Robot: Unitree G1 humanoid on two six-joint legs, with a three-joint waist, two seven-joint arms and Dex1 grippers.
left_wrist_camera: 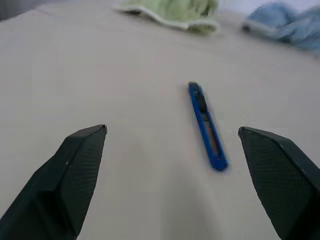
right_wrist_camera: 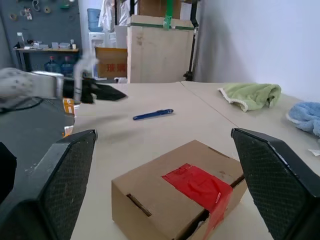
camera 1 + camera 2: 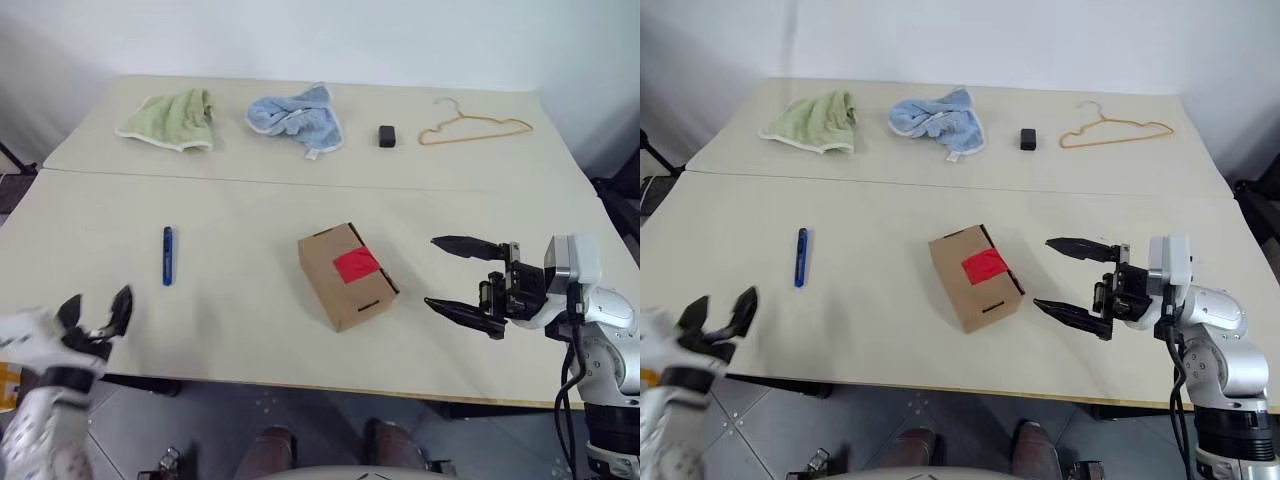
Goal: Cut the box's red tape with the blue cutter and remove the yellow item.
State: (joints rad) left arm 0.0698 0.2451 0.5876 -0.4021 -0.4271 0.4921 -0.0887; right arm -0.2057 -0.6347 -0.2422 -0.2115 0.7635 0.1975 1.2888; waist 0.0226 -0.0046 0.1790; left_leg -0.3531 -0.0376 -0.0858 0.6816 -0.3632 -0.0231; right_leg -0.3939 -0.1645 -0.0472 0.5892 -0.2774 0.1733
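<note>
The small brown box (image 3: 345,276) lies on the table's middle, its flaps shut under the square of red tape (image 3: 355,265). To its left lies the slim blue cutter (image 3: 168,255), flat on the table. My right gripper (image 3: 448,274) hangs open to the right of the box, fingers pointing at it with a gap between. My left gripper (image 3: 97,317) is open at the table's near left edge, short of the cutter; in its wrist view the cutter (image 1: 207,125) lies ahead between the spread fingers. The yellow item is partly hidden.
Along the far side of the table lie a green towel (image 3: 172,119), a blue cloth (image 3: 296,117), a small black block (image 3: 387,136) and a tan wire hanger (image 3: 473,126). A seam (image 3: 230,179) runs across the tabletop behind the box.
</note>
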